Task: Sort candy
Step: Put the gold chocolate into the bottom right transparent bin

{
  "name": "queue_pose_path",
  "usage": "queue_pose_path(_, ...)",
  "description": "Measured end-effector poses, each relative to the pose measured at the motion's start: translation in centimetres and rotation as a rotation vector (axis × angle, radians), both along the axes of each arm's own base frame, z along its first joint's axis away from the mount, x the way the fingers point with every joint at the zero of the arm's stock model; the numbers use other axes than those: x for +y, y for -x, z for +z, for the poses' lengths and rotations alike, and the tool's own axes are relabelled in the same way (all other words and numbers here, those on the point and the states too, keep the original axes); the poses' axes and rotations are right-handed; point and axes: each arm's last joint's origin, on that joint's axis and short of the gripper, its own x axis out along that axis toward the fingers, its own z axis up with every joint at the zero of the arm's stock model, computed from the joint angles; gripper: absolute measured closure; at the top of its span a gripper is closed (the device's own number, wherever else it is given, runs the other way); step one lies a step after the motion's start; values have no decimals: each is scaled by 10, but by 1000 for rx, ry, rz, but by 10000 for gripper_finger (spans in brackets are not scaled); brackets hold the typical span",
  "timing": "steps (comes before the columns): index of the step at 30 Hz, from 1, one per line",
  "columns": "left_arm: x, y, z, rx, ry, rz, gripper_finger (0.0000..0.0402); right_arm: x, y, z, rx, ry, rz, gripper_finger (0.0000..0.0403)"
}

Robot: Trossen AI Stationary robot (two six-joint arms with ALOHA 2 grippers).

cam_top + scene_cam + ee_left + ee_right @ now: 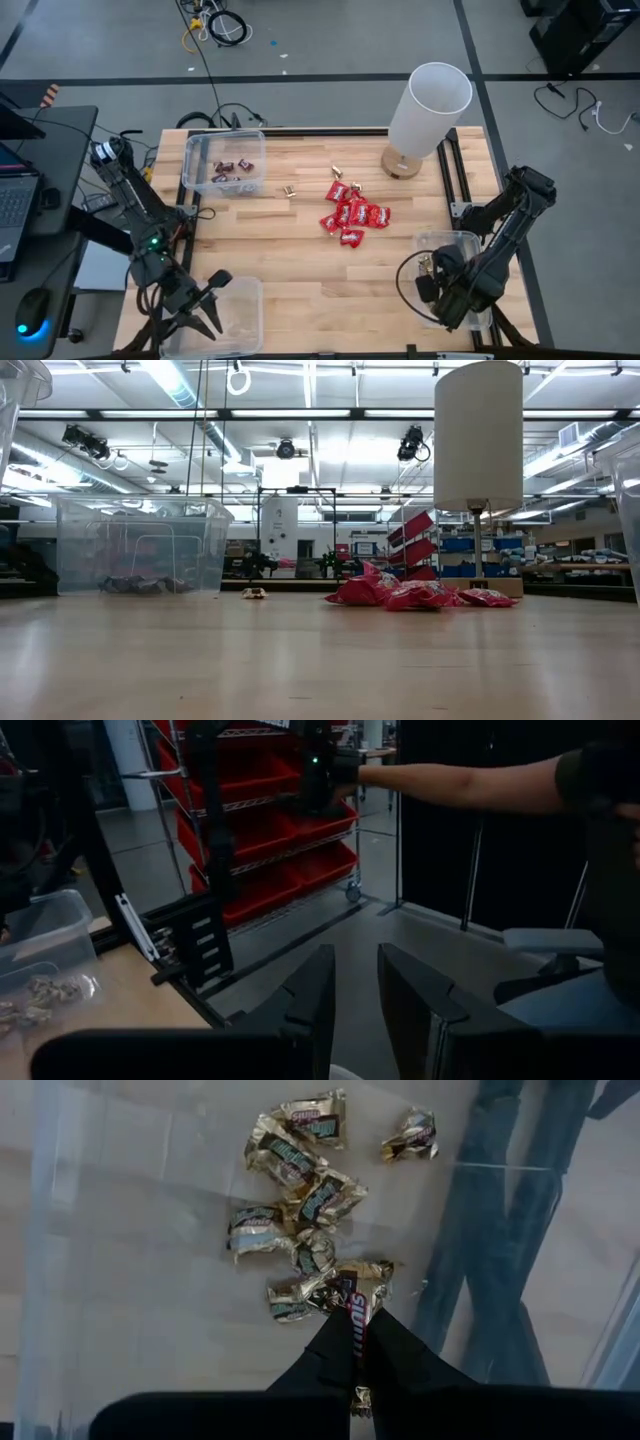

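Shiny red packets (352,217) lie in a heap at the table's middle and also show in the low view (410,596). Loose gold-foil pieces (288,190) lie just beyond them. Dark mini bars (232,168) lie in the far-left clear bin (190,150). My right gripper (432,272) hangs over the right-hand clear bin (462,240), shut on a gold-foil piece (358,1295), above several gold pieces (295,1155) on the bin's floor. My left gripper (205,318) is open and empty over the near-left clear bin (245,300); its fingers (318,990) stand a little apart. My right gripper pinches the gold-foil piece between its two fingertips (335,1345), coming from above and pointing down into the bin. The wrapper's printed edge (355,1325) shows in the slit between them, and its crinkled end (372,1275) sticks out past the tips.
A white lamp (425,105) stands at the table's far right and also shows in the low view (478,440). A laptop and a mouse lie off the table's left edge. A person's arm (470,785) reaches across the room beyond the table. Bare wood lies along the near edge.
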Motion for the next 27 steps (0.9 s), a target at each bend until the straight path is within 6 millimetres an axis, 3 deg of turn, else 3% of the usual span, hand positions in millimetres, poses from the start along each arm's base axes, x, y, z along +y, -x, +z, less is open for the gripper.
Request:
queue_pose_path(14,0,0,-4,-36,-97,-2,319,5,-5,-1,-15,-72,-42,393)
queue_pose_path(20,4,-1,-16,-60,-301,57,319,-9,-6,1,41,15,-78,395)
queue_pose_path(27,5,-1,-20,-68,-362,73,319,-16,-6,2,38,86,-62,395)
